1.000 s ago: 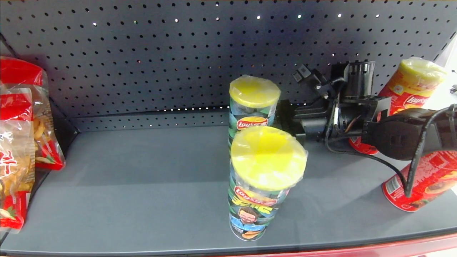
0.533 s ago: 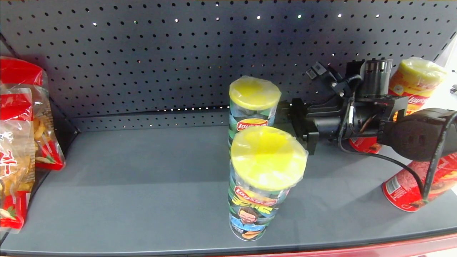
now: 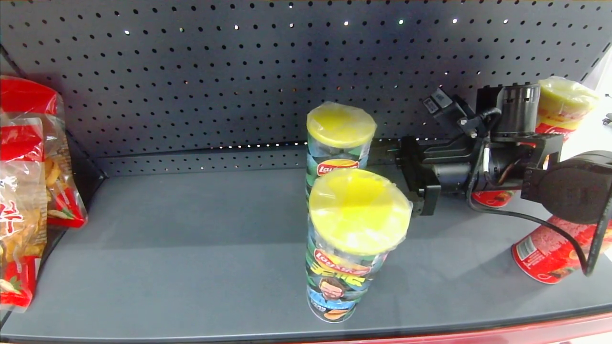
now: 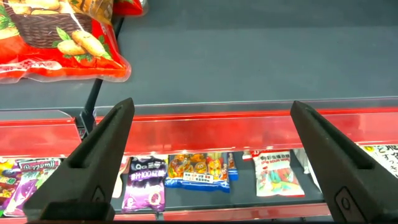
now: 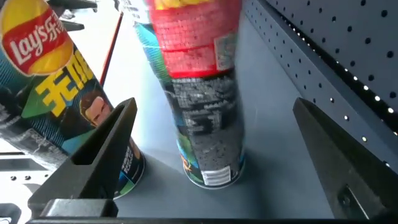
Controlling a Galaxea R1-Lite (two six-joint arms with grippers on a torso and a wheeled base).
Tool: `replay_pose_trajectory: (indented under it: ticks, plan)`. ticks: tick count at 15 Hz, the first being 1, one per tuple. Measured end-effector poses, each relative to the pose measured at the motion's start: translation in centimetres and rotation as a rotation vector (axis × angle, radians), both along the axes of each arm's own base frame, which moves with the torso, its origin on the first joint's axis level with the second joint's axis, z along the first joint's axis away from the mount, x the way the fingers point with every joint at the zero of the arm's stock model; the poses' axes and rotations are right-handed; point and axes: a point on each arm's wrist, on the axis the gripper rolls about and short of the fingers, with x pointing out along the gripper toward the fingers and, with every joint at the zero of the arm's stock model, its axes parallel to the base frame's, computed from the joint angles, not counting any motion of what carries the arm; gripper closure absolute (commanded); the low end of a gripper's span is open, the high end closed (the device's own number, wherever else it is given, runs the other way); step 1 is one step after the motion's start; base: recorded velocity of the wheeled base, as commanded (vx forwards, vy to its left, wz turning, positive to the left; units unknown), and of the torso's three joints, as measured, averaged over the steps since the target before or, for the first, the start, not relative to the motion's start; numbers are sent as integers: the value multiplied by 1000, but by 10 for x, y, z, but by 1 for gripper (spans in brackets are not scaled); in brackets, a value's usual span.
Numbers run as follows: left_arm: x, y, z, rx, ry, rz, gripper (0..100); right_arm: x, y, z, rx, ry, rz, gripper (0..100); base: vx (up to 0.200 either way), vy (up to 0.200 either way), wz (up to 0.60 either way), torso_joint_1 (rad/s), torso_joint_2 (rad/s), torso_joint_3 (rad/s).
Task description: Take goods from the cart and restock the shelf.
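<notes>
Grey steel shelf (image 3: 201, 229) carrying 2 blue-green cans with yellow lids: rear can (image 3: 339, 143) upright near the pegboard (image 3: 215, 71), front can (image 3: 354, 248) upright just ahead of it, close to the shelf lip. Right gripper (image 3: 415, 176) spread wide at the rear can's side, just beside it but apart, pinching nothing; in the right wrist view, that can standing free beyond the 2 open fingers. Left gripper (image 4: 211, 106) likewise spread and empty, facing a red shelf edge strip (image 4: 205, 127). Further right, a rear red can (image 3: 566, 102) partly hidden by the wrist and a front red can (image 3: 550, 253); bags of crisps (image 3: 28, 191) at the left end. Reads as the close of a placement, with the can set down and let go. To finish well, draw the right gripper straight back along its own axis, fingers kept spread to avoid brushing a tall, narrow, easily tipped can. Avoid any sideways swing, given the front can close on 1 side and the red cans near the arm. Mind the cable (image 3: 526, 217) by the front red can. Aim the next item at the bare deck to the left.
</notes>
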Motion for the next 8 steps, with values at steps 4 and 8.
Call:
replay_pose_trajectory:
  ticks: [4,8]
  plan:
    - [0,0,0,0,0,0,0,-2,-1,2,-7,10,-8,0,0,0,0,0,0,0]
    - [0,0,0,0,0,0,0,-3,0,11,-20,23,-6,0,0,0,0,0,0,0]
